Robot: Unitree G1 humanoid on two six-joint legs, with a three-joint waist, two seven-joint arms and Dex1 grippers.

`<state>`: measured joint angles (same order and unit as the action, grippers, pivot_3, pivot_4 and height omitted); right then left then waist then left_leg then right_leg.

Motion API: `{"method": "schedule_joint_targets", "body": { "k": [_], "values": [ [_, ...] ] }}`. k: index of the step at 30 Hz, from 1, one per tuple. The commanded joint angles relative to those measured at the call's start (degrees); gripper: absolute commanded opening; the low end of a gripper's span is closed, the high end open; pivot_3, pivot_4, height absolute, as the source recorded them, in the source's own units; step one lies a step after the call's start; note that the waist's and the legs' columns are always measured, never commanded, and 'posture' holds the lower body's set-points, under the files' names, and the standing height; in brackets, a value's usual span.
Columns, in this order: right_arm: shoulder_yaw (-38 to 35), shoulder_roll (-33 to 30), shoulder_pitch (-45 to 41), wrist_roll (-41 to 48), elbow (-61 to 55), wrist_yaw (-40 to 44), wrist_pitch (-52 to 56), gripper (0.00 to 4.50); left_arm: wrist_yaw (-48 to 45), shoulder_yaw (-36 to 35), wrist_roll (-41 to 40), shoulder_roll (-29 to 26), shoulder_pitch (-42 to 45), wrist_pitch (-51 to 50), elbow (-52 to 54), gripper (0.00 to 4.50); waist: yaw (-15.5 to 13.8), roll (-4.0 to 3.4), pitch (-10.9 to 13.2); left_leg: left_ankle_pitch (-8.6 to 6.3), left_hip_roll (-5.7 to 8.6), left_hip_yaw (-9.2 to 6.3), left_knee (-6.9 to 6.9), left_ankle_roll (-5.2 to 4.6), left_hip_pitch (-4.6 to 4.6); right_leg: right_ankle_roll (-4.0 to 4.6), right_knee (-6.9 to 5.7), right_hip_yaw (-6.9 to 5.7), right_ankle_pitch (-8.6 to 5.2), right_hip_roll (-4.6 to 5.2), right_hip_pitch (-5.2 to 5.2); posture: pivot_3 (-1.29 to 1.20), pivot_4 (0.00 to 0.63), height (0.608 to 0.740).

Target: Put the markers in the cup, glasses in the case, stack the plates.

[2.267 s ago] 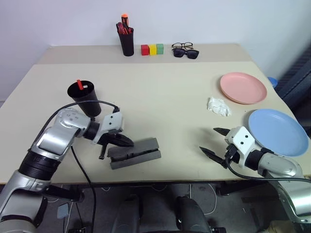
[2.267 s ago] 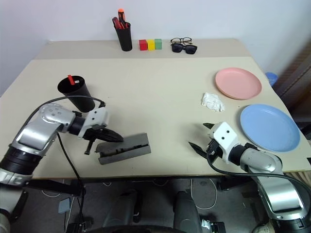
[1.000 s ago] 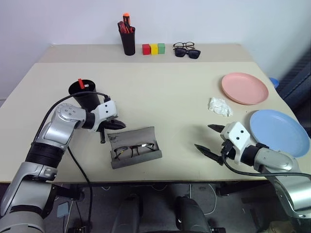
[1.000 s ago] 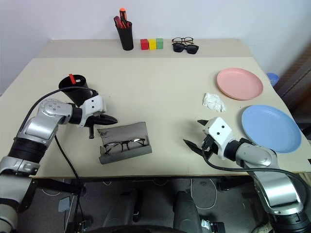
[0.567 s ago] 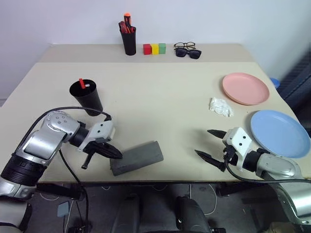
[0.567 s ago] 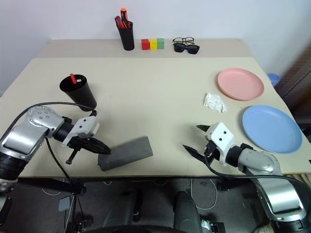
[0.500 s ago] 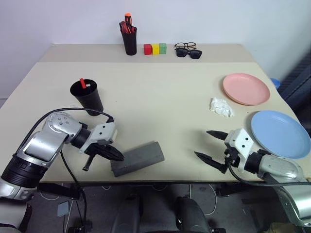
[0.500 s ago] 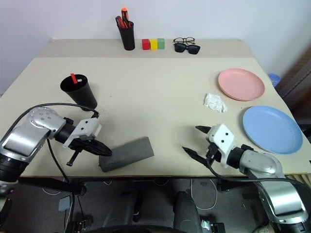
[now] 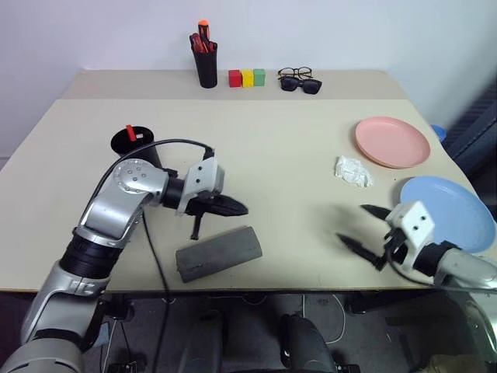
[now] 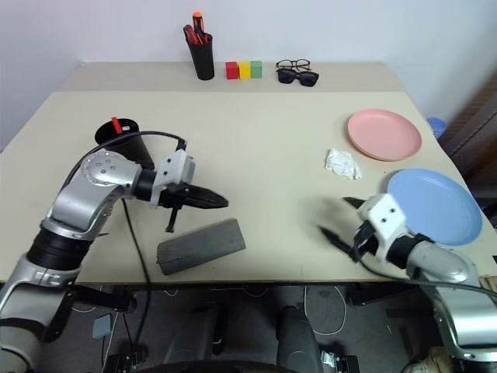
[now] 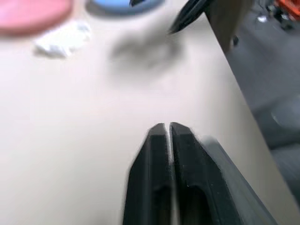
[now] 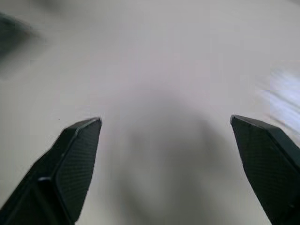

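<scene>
The fingers of the left gripper [image 9: 233, 208] were seen pressed almost together, with only a thin slit between them in the left wrist view, and nothing was held. The gripper was poised above the table [image 9: 264, 148], just beyond the case [image 9: 218, 253] and apart from it. The right gripper [image 9: 365, 226] was held with its fingers spread wide and empty, low over the table's near right part, just beside the blue plate [image 9: 450, 211].

The case was found shut, lying slantwise near the front edge: a grey oblong with rounded ends, its lid down. A pair of glasses had been seen in the open case earlier, so they were judged to be inside it, and that part of the task was taken as done, though the contents were hidden.

A marker [image 9: 130, 134] was seen as a red cap standing out of the cup [image 9: 133, 144], at the table's left, partly hidden behind the left arm. How many markers were in it could not be told; none were seen loose on the table.

The plates were not yet stacked. The pink plate [image 9: 392, 141] lay at the right, farther back, and the blue plate nearer, with a gap between them. Both were shallow, round and empty. A crumpled white scrap [image 9: 351, 170] lay just beside the pink plate. Stacking was judged to be what remained, and the wide-open right gripper seemed well placed for it.
</scene>
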<state>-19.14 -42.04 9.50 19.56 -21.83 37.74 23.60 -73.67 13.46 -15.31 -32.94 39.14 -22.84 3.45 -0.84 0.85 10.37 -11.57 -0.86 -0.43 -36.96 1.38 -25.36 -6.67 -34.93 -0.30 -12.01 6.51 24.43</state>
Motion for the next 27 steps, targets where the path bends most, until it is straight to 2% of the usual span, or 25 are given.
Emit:
{"method": "schedule_joint_targets", "body": {
  "k": [1,3,6,15,23,25,27],
  "values": [
    [-3.8,-0.3,-1.5,-1.9,1.4,-4.4,2.2,4.50,3.0,2.7,1.6,4.1,3.3,0.7,-2.3,1.82,0.1,0.00,0.0,0.00,0.00,0.00,0.00,0.00,0.00,0.00,0.00,0.00,0.00,0.00,0.00,0.00,0.150,0.740],
    [-4.6,-0.2,-2.6,-1.7,2.0,-5.8,4.3,4.50,4.4,4.1,2.7,7.1,4.7,1.7,-4.3,2.95,0.1,0.01,0.0,0.00,0.01,0.00,-0.02,-0.01,-0.01,0.00,-0.01,0.00,0.00,0.00,0.00,0.00,0.150,0.740],
    [-4.3,-0.2,-3.9,-1.7,2.5,-7.3,7.0,4.50,5.2,5.2,3.0,10.5,6.3,2.1,-6.6,4.43,0.2,0.00,0.0,0.00,0.01,-0.01,-0.02,-0.02,0.01,-0.01,-0.05,0.00,0.00,-0.01,0.00,0.00,0.150,0.740],
    [-2.0,0.0,-5.6,-3.4,5.2,-10.0,11.7,4.50,11.3,7.0,6.1,18.3,9.5,3.6,-11.2,4.43,0.0,0.00,0.0,-0.02,0.01,-0.02,-0.05,-0.06,-0.01,-0.03,-0.05,0.01,-0.01,-0.01,0.00,0.00,0.150,0.740],
    [-2.5,-0.3,-5.8,-5.8,12.5,-10.9,10.7,4.50,13.1,7.3,6.8,18.2,8.6,2.7,-10.1,4.43,0.2,-0.02,0.0,-0.04,0.02,-0.03,-0.05,-0.08,0.01,-0.03,-0.05,0.01,-0.02,-0.02,-0.01,0.00,0.150,0.740],
    [-2.8,-0.1,-6.1,-5.9,14.4,-11.1,10.9,3.94,13.5,7.3,7.0,17.9,8.3,2.5,-9.8,4.50,0.1,-0.03,0.0,-0.04,0.02,-0.03,-0.05,-0.08,0.01,-0.03,-0.05,0.01,-0.02,-0.02,-0.01,0.00,0.150,0.740],
    [-2.8,0.1,-6.4,-6.1,15.9,-11.3,10.6,3.09,13.8,7.2,6.9,17.8,8.0,2.3,-9.5,4.50,0.1,-0.03,0.0,-0.04,0.02,-0.03,-0.06,-0.08,0.01,-0.03,-0.05,0.01,-0.01,-0.02,-0.03,0.00,0.150,0.740]
  ]
}}
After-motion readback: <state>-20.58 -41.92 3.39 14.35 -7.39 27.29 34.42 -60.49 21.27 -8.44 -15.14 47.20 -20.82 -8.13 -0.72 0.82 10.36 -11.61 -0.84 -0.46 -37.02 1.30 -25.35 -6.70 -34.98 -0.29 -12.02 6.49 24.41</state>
